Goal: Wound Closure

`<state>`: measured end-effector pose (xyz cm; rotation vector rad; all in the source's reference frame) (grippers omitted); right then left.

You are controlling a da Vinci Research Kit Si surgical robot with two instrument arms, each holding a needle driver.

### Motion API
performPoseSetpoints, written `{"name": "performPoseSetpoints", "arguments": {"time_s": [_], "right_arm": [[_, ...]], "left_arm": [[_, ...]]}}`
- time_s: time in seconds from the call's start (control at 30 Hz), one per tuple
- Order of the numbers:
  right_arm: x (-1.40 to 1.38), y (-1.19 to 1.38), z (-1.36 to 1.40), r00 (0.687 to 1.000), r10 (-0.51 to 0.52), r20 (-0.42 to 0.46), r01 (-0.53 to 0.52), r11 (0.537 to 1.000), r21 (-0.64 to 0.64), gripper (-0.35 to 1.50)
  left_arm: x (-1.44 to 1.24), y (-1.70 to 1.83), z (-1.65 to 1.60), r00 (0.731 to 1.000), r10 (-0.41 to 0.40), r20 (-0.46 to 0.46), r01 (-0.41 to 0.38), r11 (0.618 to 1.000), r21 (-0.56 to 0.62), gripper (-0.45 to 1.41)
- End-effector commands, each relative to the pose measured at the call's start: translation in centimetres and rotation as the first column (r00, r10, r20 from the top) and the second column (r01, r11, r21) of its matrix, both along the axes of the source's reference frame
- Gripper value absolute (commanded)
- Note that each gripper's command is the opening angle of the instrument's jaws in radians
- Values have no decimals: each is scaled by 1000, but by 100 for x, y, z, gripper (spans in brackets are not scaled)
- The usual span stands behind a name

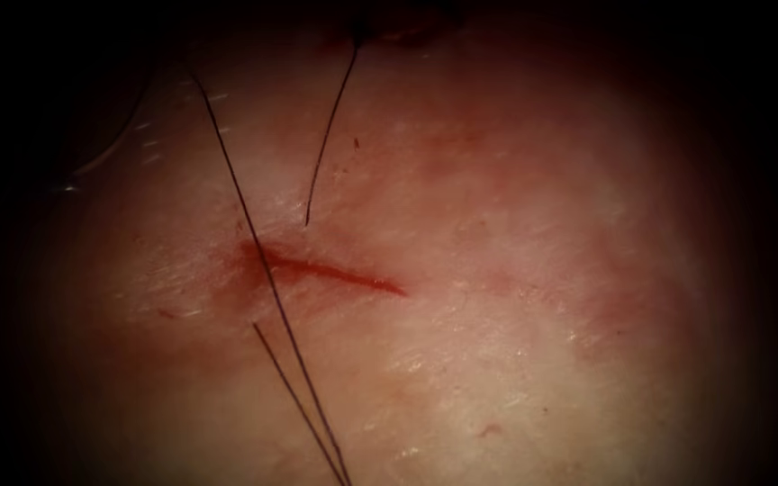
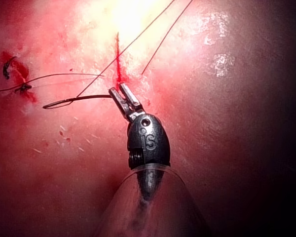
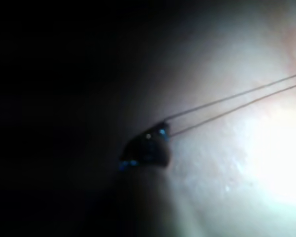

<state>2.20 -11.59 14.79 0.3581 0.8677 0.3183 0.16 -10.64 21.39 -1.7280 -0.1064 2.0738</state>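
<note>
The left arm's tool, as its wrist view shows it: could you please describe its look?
The left arm's tool has two short, flat, silvery metal jaws on a small hinge pin. Behind them sits a dark grey, egg-shaped metal wrist housing stamped with the letters "IS" and a small round hole. It narrows into a smooth shaft.

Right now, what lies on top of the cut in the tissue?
A dark thread crosses over the cut near its left end, on the tissue. Red fluid fills the cut, hiding its depth.
</note>
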Motion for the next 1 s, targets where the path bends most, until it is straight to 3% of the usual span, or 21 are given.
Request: {"name": "performPoseSetpoints", "arguments": {"time_s": [0.03,0.1,0.17,0.47,0.67,0.8,1.0], "right_arm": [[16,-16,-12,1000,15,-27,-15,1000,11,15],[21,-9,-15,999,31,-39,-30,999,14,108],[21,3,-14,997,78,-15,-78,997,-9,141],[-3,16,-5,991,134,20,-133,991,-32,146],[-14,42,13,981,184,57,-181,982,-54,140],[-5,64,41,979,199,53,-196,979,-50,131],[29,108,104,968,249,21,-246,965,-93,128]], "left_arm": [[-11,-15,-1,1000,1,6,-1,1000,6,-45],[-11,-18,-3,1000,1,6,-1,1000,6,-45],[-8,-26,-9,1000,3,7,-3,1000,6,-45],[22,-69,-28,999,31,12,-31,999,30,-45],[32,-82,-28,998,55,4,-56,998,28,-45],[30,-76,-23,998,58,7,-58,998,28,-45],[26,-71,-19,999,54,4,-54,998,27,-45]]}}
